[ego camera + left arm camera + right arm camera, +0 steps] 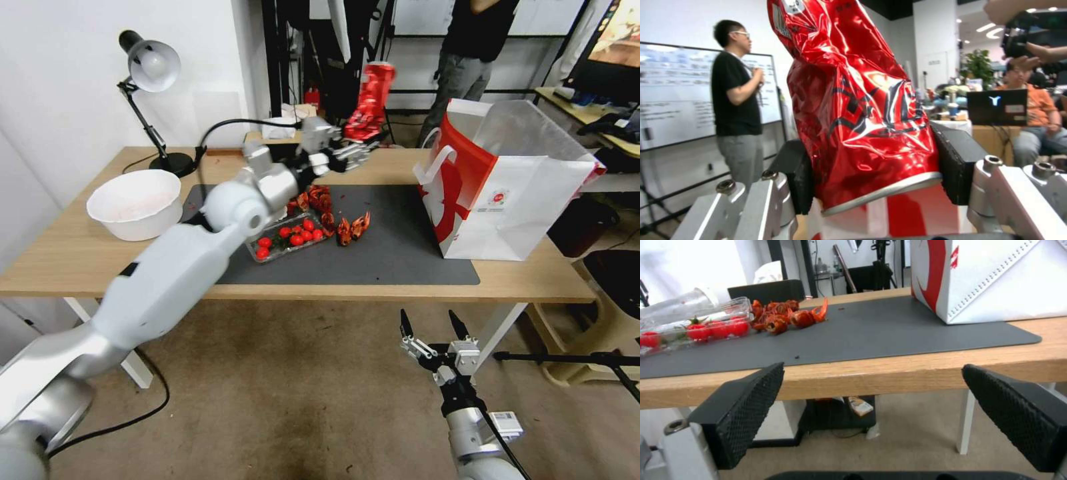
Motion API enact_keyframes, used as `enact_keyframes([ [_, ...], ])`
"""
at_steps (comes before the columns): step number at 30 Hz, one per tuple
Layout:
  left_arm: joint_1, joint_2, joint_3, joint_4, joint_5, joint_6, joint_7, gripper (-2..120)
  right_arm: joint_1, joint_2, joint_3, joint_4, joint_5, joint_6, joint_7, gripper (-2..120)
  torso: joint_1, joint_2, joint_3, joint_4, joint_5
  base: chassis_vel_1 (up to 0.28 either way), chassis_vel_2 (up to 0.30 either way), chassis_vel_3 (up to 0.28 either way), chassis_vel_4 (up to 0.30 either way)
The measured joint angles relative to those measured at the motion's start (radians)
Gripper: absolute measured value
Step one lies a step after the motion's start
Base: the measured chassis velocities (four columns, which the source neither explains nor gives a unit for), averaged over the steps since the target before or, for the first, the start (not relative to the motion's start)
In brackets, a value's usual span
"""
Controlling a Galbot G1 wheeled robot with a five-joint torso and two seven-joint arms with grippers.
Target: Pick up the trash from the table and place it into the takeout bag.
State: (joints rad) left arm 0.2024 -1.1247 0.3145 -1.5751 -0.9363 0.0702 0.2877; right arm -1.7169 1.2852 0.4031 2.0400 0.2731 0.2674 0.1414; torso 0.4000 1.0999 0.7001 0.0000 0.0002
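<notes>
Head view has the right gripper (433, 327) nearest, parked below the table's front edge with its fingers spread and nothing between them. On the table (80, 267), the dark grey mat (400, 253) carries a clear tray of cherry tomatoes (290, 239) near its front-left part, with what look like red crayfish shells (352, 228) just beside it. A white round bowl (135, 202) sits off the mat towards the left edge. The takeout bag (513, 193) stands open on the mat's right end. Farther back, the left gripper (360, 148) is raised above the rear edge, pinching the crushed red drink can (371, 100) by its lower end, left of the bag.
</notes>
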Motion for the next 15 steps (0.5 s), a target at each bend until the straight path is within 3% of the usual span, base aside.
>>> enact_keyframes([
  [9, -0.113, -0.101, 0.092, 0.098, -0.002, 0.001, 0.015, 54, -0.013, 0.010, 0.011, 0.005, -0.004, 0.007, -0.002, 100, 0.000, 0.000, 0.000, 0.0001, 0.0001, 0.000, 0.000, 0.000, 0.000],
  [15, -0.212, -0.190, 0.178, 0.218, -0.003, -0.003, 0.038, 54, -0.026, 0.011, 0.026, 0.009, -0.005, 0.016, -0.003, 100, 0.000, 0.000, 0.000, -0.0001, 0.0000, 0.000, 0.000, 0.000, 0.000],
])
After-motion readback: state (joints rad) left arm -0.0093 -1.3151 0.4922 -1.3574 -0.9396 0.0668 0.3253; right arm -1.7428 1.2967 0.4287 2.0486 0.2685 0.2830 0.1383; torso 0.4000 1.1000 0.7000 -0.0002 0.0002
